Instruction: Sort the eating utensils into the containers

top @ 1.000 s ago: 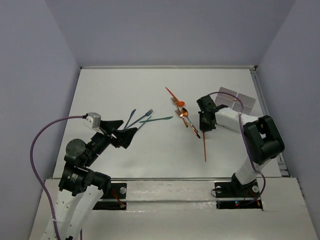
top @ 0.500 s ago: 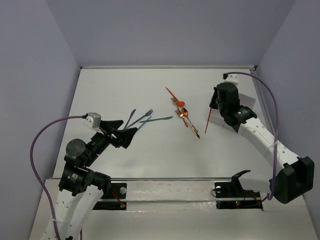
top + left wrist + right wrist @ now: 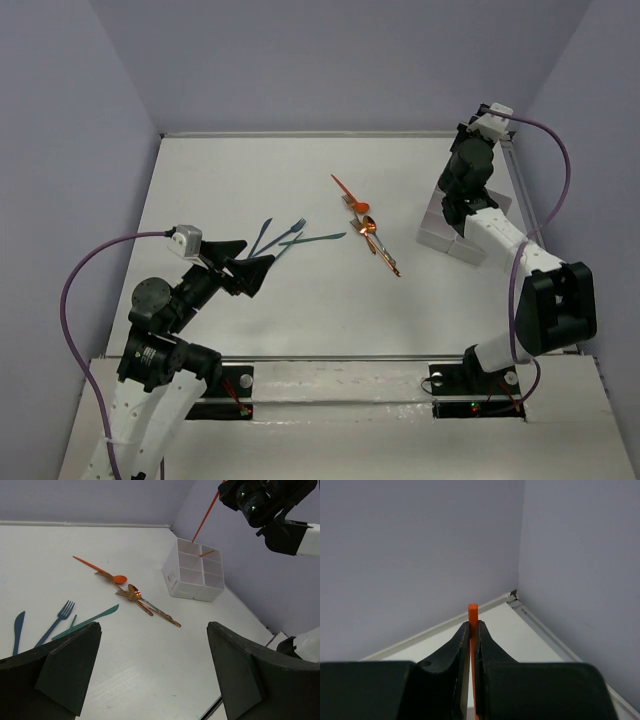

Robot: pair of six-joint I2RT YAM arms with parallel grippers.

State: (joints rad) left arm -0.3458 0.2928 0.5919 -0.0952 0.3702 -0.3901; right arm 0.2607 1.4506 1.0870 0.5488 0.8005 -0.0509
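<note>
The right gripper [image 3: 472, 625] pinches an orange utensil [image 3: 205, 517] over the divided tray [image 3: 186, 582].

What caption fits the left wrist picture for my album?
Right pincer holds an orange utensil, tip at the divided tray; other utensils lie on the table.

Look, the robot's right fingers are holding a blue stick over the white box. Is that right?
Not quite. The stick pinched in the right fingers is orange, not blue. The right wrist view shows it clearly. The rest is right: it does hang over the white box.
</note>
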